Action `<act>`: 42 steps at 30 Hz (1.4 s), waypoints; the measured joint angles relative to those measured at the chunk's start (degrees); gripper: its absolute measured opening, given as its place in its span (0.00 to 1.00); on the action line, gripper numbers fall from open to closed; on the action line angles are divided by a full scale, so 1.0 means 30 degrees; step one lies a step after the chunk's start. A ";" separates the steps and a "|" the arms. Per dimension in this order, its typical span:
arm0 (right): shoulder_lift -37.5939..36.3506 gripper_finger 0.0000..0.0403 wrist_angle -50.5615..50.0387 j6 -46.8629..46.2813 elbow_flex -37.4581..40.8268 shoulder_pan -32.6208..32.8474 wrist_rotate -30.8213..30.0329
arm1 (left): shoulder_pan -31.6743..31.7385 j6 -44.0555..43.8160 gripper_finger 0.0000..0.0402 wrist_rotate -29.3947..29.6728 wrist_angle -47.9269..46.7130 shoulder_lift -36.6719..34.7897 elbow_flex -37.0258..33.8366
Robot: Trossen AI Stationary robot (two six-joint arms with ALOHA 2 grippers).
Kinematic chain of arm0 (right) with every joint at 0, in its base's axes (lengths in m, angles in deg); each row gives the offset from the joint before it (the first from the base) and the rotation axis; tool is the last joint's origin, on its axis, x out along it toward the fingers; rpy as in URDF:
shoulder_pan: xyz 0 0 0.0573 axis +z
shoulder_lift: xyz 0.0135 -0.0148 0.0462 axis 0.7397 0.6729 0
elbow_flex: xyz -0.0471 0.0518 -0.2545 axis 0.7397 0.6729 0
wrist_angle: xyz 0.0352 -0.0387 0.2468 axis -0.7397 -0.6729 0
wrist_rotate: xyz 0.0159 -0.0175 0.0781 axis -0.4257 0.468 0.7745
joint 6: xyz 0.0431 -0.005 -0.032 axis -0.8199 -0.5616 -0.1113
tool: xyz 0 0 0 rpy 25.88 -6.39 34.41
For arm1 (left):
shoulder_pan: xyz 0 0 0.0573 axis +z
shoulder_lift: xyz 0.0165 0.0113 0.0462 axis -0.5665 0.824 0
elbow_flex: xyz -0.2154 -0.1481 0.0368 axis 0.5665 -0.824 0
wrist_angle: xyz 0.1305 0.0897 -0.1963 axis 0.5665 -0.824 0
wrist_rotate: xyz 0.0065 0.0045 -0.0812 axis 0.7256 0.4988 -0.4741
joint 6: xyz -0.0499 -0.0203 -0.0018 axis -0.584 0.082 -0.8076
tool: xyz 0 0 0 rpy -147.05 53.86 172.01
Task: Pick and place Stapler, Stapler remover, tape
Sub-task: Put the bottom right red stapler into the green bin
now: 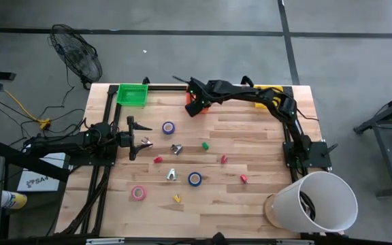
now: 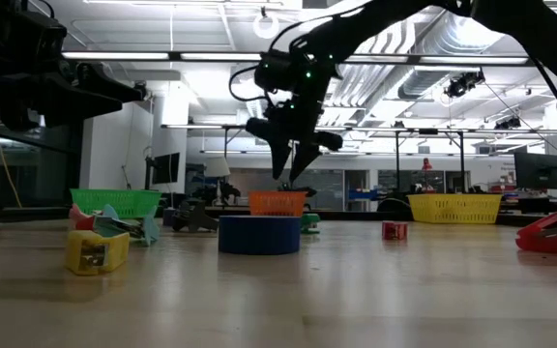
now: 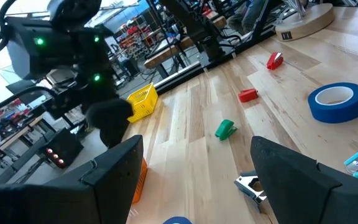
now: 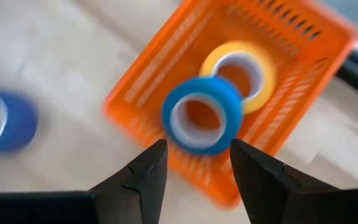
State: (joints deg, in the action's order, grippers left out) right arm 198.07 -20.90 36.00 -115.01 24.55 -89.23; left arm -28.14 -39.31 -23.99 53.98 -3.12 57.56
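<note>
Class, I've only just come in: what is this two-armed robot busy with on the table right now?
It is sorting office items into bins. The right gripper, open, hangs above the orange bin at the table's far edge; a blue tape roll shows just beyond its fingers, over the bin, and a yellow roll lies inside. The left gripper, also open, waits near the table's left side. Other tape rolls, such as the pink one, and small coloured pieces lie on the wooden table.

We see a wooden counter (image 1: 250, 204) carrying tape rolls (image 1: 194, 179), small blocks (image 1: 205, 145), coloured bins (image 1: 132, 94) and a white bucket (image 1: 318, 202).
</note>
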 joint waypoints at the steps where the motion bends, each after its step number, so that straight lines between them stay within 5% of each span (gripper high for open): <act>1: 0.0000 0.41 -0.0337 0.0234 -0.0104 0.0118 0.0318 | -0.0002 0.0000 0.73 0.0001 0.0000 0.0000 0.0000; 10: -0.0229 0.40 -0.2249 0.0724 -0.0194 0.1237 0.2836 | -0.0002 0.0000 0.73 0.0004 0.0000 0.0000 0.0000; 22: -0.1444 0.40 -0.5483 -0.0274 0.0158 0.2826 0.2728 | 0.0001 0.0000 0.73 -0.0003 0.0000 -0.0007 0.0000; 32: -0.4552 0.42 -0.4767 -0.0192 0.5560 0.4738 0.3285 | 0.0001 0.0000 0.73 -0.0003 0.0000 -0.0007 0.0000; 42: -0.9275 0.41 -0.3440 0.4216 1.2048 0.7386 0.3263 | 0.0001 0.0000 0.73 -0.0003 0.0000 -0.0007 0.0000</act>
State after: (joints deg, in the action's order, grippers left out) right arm 170.24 -31.22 48.64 -78.86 46.71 -79.44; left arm -28.14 -39.31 -23.99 53.98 -3.14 57.56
